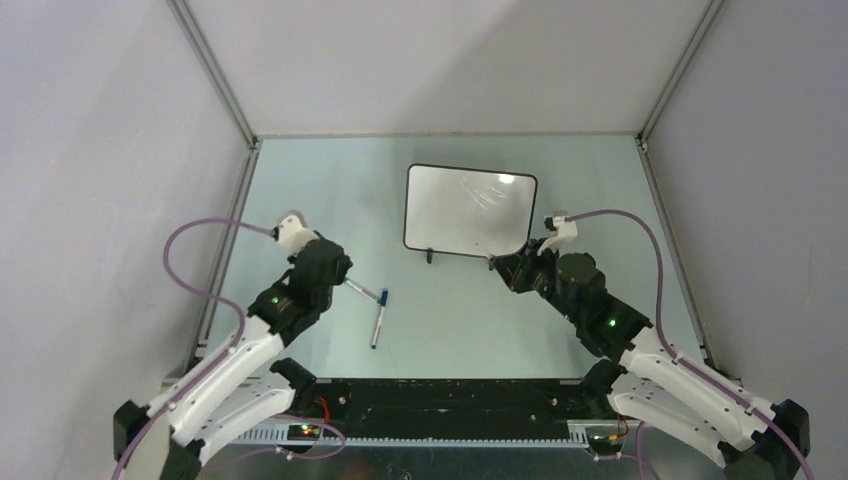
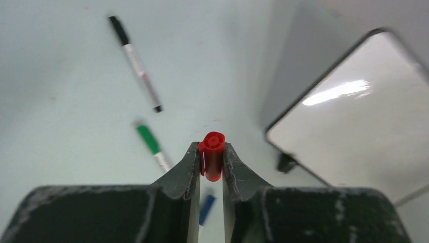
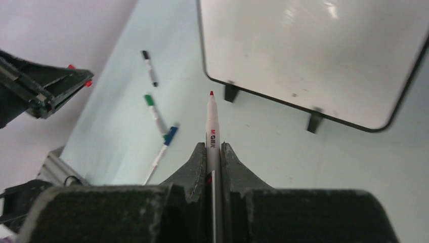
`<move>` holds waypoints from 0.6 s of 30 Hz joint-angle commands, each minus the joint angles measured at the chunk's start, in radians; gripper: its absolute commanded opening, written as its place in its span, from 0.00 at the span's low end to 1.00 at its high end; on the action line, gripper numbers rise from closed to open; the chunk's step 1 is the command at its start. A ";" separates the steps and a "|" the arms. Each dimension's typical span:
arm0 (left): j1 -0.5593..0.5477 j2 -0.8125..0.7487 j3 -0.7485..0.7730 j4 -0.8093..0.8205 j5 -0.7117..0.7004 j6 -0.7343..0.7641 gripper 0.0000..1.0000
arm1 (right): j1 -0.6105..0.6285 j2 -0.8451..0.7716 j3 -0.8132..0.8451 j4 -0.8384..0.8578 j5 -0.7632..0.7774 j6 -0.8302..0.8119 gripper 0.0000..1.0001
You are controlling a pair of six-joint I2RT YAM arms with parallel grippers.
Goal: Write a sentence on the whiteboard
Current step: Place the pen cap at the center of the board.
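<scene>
1. The whiteboard (image 1: pixel 470 210) stands upper centre in the top view, at the far middle of the pale green bench (image 1: pixel 300 180). It has a black frame, rounded corners and a glossy white face with glare streaks, and it rests on two black feet (image 3: pixel 230 92).
2. The right tool (image 3: pixel 213 147) is at centre right of the top view, by the board's lower right corner. Its jaws are narrow and clamped on a red-tipped marker (image 3: pixel 211 116) that has no cap on it.
3. In the right wrist view the red tip points up-frame. It sits just short of the board's lower edge, close to the left-hand foot. Whether it touches anything cannot be told.
4. The left tool (image 2: pixel 212 152) is at centre left of the top view, well apart from the board. Its jaws are narrow and pinch a red cap (image 2: pixel 213 154), open end toward the camera.
5. Three markers lie loose on the bench between the arms: a black-capped marker (image 2: pixel 135 63) at upper left of the left wrist view, a green-capped marker (image 2: pixel 150 142) below it, and a blue-capped marker (image 2: pixel 206 208) partly hidden behind the fingers.
</scene>
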 commanded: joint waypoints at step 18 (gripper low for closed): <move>0.203 0.601 0.150 0.086 0.400 0.288 0.02 | -0.089 -0.019 0.282 -0.611 -0.026 0.178 0.00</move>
